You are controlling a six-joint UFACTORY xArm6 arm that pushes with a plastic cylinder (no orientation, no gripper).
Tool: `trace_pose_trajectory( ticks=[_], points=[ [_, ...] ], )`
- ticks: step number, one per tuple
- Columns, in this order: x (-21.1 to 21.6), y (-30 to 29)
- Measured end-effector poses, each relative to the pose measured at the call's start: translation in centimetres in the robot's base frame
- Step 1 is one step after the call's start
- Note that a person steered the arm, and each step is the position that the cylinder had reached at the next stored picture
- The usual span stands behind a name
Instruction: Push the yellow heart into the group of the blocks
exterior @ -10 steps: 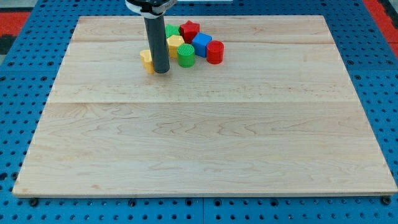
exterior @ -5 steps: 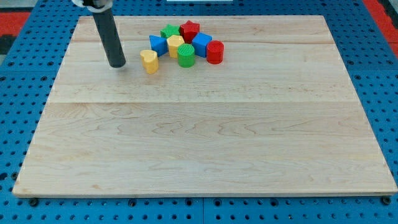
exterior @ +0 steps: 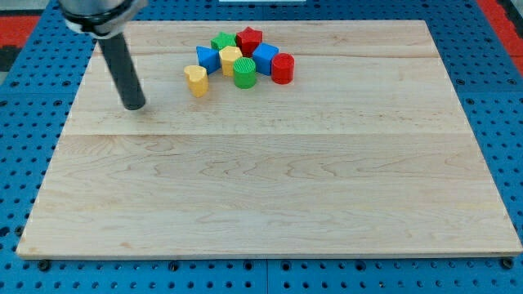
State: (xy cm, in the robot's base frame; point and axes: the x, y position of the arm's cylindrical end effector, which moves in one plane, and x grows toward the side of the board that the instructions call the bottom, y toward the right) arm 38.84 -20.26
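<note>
The yellow heart (exterior: 195, 79) lies on the wooden board (exterior: 270, 180) near the view's top, just left of and below the group. The group holds a blue block (exterior: 207, 58), a yellow block (exterior: 230, 59), a green cylinder (exterior: 243, 73), a green block (exterior: 222, 40), a red star (exterior: 248, 39), a blue cube (exterior: 264, 58) and a red cylinder (exterior: 282, 69). My tip (exterior: 134, 106) rests on the board to the left of the heart and slightly below it, well apart from it.
The board lies on a blue pegboard surface (exterior: 24, 163) that shows on all sides. A red area (exterior: 16, 24) shows at the view's top left corner.
My tip has moved from right beside the yellow heart to the view's left and then down and further left. The blocks have not moved.
</note>
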Motion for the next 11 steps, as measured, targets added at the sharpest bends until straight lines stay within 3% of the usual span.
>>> trace_pose_trajectory(
  ticks=[1, 3, 6, 11],
  points=[
    [-1.2, -0.8],
    [-3.6, 4.7],
    [-4.4, 10.2],
    [-4.7, 13.7]
  ],
)
